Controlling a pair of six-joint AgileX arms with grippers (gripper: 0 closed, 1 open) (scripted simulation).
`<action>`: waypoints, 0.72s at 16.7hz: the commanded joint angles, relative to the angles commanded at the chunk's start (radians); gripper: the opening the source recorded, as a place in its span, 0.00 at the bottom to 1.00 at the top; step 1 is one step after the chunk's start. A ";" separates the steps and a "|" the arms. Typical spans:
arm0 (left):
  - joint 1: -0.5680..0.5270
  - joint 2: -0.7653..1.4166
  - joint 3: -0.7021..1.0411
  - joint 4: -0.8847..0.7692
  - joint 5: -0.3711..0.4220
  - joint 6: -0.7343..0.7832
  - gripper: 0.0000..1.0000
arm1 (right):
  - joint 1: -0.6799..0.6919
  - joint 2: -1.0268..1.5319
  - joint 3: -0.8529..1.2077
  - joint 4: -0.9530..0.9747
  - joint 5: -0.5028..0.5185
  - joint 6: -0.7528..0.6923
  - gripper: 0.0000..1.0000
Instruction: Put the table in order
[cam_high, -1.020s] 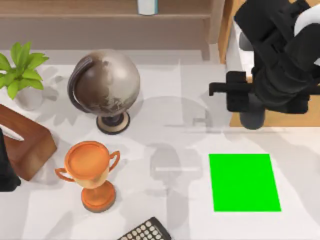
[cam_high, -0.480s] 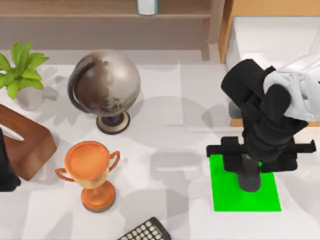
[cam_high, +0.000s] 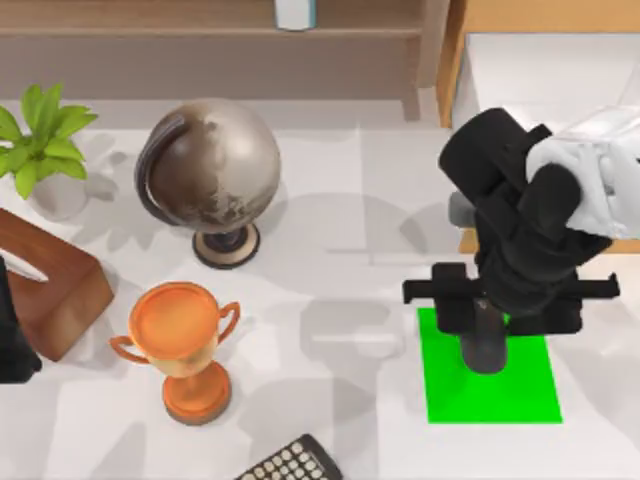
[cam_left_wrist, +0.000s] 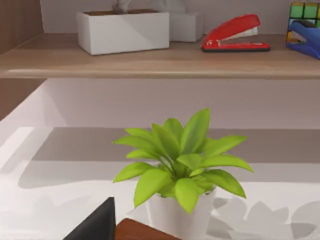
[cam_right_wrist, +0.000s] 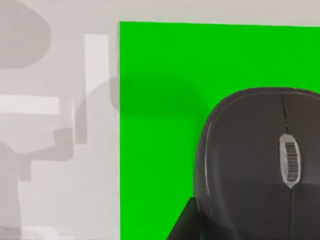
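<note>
Over the green mat (cam_high: 490, 385) at the table's (cam_high: 340, 440) right, the right end effector (cam_high: 485, 352) holds a dark mouse (cam_right_wrist: 260, 160) low above it, so release is left; trophy (cam_high: 185, 345) and calculator (cam_high: 290, 462) remain untidied

Top view looks down at a slant on table (cam_high: 340, 420). Left wrist view faces level toward plant (cam_left_wrist: 182, 160) (shelf behind). Right wrist view looks down, close over green mat (cam_right_wrist: 165, 100), shared with top view.
</note>
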 joint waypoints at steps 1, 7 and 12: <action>0.000 0.000 0.000 0.000 0.000 0.000 1.00 | 0.002 -0.001 0.012 0.023 -0.014 -0.002 0.00; 0.000 0.000 0.000 0.000 0.000 0.000 1.00 | 0.007 -0.002 0.076 0.130 -0.069 -0.010 0.00; 0.000 0.000 0.000 0.000 0.000 0.000 1.00 | -0.007 -0.014 0.112 0.172 -0.075 -0.025 0.00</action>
